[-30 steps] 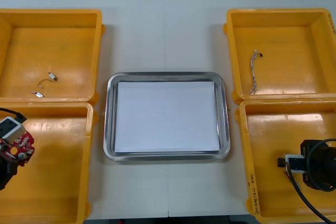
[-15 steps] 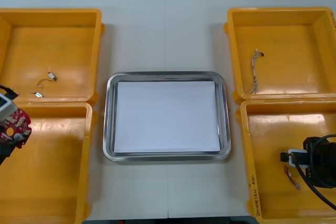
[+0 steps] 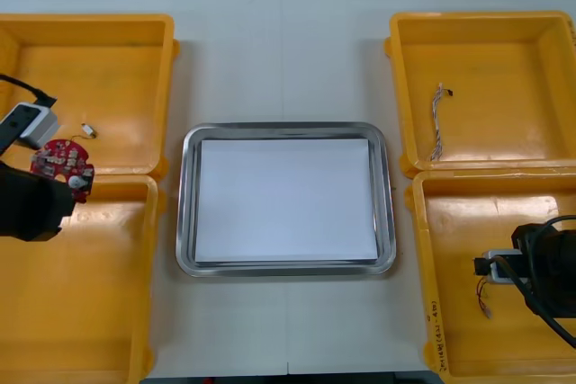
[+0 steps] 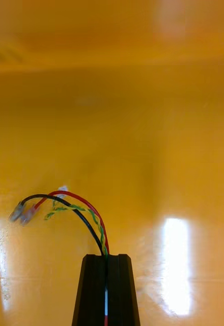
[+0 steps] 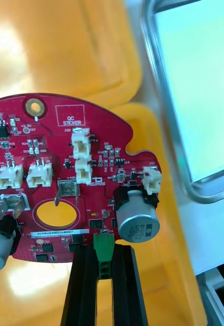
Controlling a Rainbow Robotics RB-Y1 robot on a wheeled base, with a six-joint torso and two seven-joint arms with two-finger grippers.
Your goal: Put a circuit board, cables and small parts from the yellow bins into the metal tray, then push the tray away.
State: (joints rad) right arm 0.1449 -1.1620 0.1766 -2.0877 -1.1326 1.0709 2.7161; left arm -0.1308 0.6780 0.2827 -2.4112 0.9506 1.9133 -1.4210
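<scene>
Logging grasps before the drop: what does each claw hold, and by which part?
Left claw grips the board by its rim, at the green connector. Right claw pinches the cables by one end.

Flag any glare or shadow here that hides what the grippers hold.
Right wrist view: bright reflections on the right yellow bin, clear of the cables in the right gripper. Left wrist view: a glare patch on the left yellow bin beside the left gripper; its round red circuit board is unobscured. Front view: even light, no strong glare on the metal tray.
</scene>
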